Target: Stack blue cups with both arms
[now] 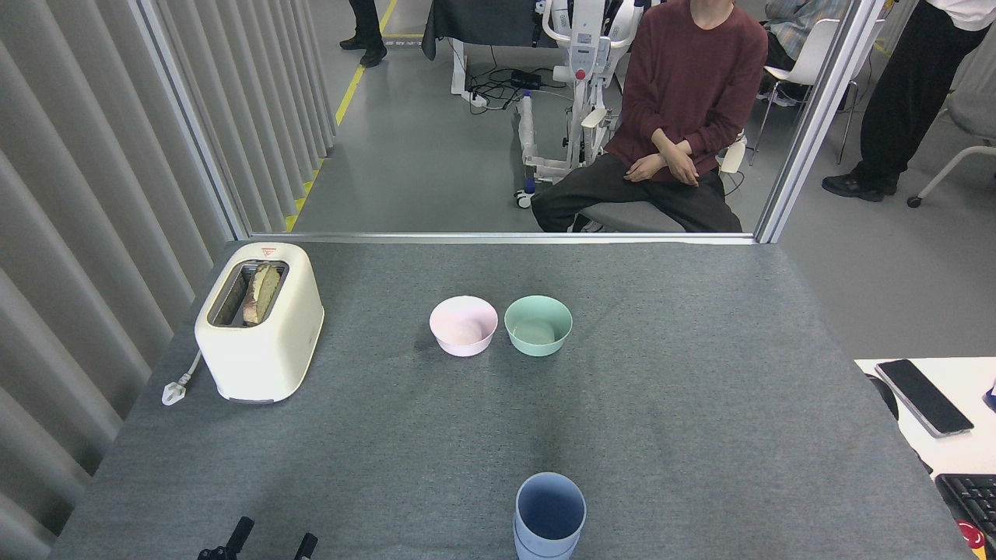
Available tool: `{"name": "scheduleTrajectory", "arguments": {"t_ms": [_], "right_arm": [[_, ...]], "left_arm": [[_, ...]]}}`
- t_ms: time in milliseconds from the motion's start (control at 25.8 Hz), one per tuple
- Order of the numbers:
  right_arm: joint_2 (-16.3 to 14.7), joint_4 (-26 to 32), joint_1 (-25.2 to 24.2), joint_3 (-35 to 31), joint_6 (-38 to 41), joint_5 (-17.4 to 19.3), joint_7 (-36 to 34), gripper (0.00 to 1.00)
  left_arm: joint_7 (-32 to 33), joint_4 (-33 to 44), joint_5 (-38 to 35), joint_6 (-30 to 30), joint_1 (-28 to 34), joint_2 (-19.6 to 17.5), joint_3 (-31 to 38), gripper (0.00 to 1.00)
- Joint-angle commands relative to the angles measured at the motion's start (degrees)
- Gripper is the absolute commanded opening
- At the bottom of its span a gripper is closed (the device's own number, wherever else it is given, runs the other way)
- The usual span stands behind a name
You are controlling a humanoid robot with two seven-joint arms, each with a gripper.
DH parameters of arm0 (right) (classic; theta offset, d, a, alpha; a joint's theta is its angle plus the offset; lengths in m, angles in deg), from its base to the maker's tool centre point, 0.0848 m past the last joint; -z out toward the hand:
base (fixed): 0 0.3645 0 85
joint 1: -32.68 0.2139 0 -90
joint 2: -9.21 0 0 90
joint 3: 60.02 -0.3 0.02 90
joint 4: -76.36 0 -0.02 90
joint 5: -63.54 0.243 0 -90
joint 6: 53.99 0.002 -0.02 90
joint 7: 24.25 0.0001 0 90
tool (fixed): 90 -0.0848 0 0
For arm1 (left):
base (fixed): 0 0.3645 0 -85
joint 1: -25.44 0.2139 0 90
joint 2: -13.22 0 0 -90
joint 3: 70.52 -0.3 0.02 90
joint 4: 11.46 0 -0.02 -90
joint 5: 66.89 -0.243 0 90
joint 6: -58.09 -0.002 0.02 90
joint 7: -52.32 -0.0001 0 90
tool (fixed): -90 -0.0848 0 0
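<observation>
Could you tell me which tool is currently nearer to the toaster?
Left. Only its fingertips show, at the bottom edge of the view: the left tool sits on the near side of the toaster, well apart from it. The right tool is out of view.

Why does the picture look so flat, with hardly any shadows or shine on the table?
Head view: soft, even overhead light; the pink bowl, mint bowl and stacked blue cups cast only faint shadows, the grey cloth table shows no glare, everything looks sharp, and straight edges bow slightly near the frame's sides.
</observation>
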Motion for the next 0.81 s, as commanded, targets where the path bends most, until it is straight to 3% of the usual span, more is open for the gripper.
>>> {"name": "scheduleTrajectory", "arguments": {"t_ms": [0,348,503,774], "right_arm": [[0.3,1.6,-2.8,0.2,-0.2,-0.1,-1.1,1.00],[-0.2,4.1,-4.8,-0.1,-0.4,0.2,-3.3,1.00],[-0.2,3.6,-4.9,0.5,-4.1,0.4,-3.7,1.00],[-0.5,3.5,-5.7,1.2,-5.5,0.5,-4.9,1.00]], "left_arm": [[5.9,5.1,-2.1,-5.0,4.3,-0.8,0.3,0.99],[17.5,19.8,0.1,-9.4,17.2,-0.4,7.0,0.98],[18.0,23.5,1.3,-11.2,21.0,-0.1,9.2,0.98],[15.6,27.3,6.5,-16.1,22.9,4.7,9.5,0.98]]}}
